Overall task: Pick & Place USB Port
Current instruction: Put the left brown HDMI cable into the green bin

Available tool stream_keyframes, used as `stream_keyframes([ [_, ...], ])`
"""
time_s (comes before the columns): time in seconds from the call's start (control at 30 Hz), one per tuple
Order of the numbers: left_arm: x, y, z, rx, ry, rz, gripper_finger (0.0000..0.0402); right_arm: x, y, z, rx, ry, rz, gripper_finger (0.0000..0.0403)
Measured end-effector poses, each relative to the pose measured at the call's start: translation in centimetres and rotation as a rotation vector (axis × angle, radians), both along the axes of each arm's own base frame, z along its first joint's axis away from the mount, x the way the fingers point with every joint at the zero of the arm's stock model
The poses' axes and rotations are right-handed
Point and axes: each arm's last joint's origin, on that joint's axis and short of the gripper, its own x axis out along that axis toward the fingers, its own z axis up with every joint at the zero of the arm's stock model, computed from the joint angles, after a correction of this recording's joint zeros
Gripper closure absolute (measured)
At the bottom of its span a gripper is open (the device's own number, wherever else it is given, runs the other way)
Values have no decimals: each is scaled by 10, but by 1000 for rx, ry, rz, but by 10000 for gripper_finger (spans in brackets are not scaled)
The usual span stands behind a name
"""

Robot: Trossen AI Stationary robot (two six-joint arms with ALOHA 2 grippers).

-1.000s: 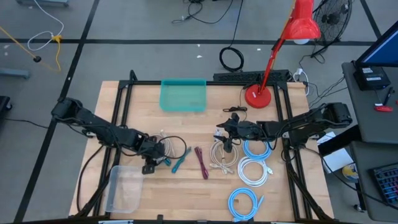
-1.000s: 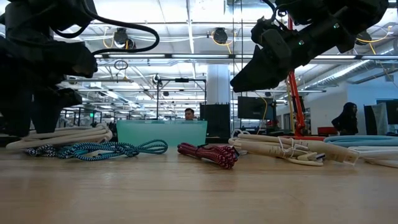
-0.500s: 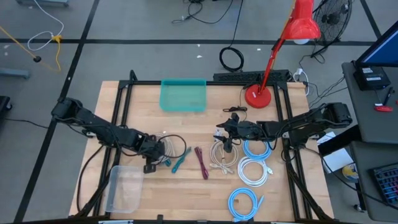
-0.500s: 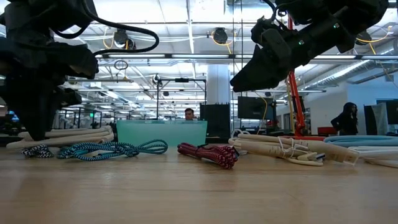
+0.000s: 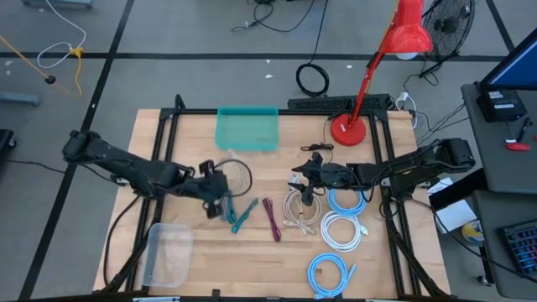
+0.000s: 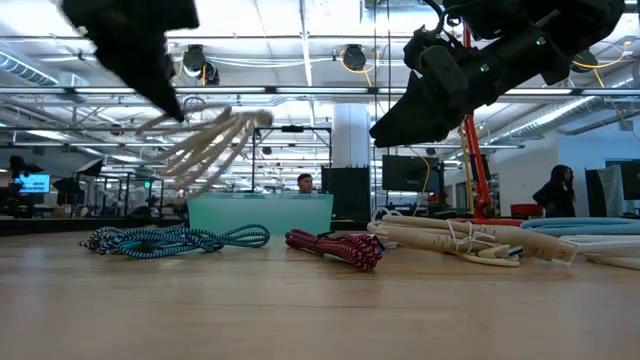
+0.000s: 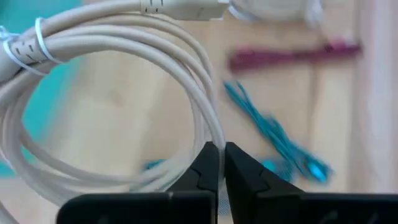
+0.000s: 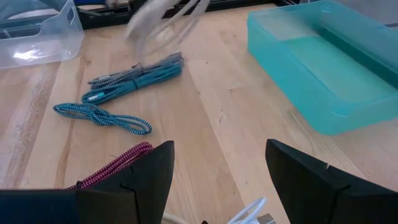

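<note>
Counts, high view: two bins, one teal bin (image 5: 247, 128) and one clear bin (image 5: 169, 252). One white cable coil (image 5: 232, 177) held in the air by the left gripper (image 5: 211, 192). Two teal braided cables (image 5: 242, 215), one magenta braided cable (image 5: 272, 218), one beige cable bundle (image 5: 298, 210). Three light blue-white coils: (image 5: 346, 201), (image 5: 341, 231), (image 5: 328, 273). One red lamp (image 5: 394, 50). Two robot arms.

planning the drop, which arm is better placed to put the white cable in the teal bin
Left. Its end effector is shut on the white cable, lifted off the table near the teal bin. The right end effector hangs open over other cables.
</note>
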Motion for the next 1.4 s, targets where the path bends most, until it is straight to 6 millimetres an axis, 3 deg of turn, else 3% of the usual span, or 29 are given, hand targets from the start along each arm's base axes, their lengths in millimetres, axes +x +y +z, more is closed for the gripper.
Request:
stream_keyframes([
  [0.2,8,25,26,185,-58,37,394,0,0,0,0,1,0,156],
  [0.37,12,63,32,258,2,20,394,0,0,0,0,0,0,156],
  [0.6,2,137,47,181,6,-4,394,0,0,0,-1,0,-2,156],
  [0.8,-8,175,61,98,95,-162,394,0,0,1,-2,-9,-3,156],
  [0.9,-2,193,60,61,206,-209,394,1,0,2,-4,-19,-2,156],
  [1.1,28,232,41,-12,406,-305,394,1,0,2,-4,-22,-3,156],
  [1.4,41,271,26,-53,489,-335,394,0,0,0,-5,5,-2,156],
])
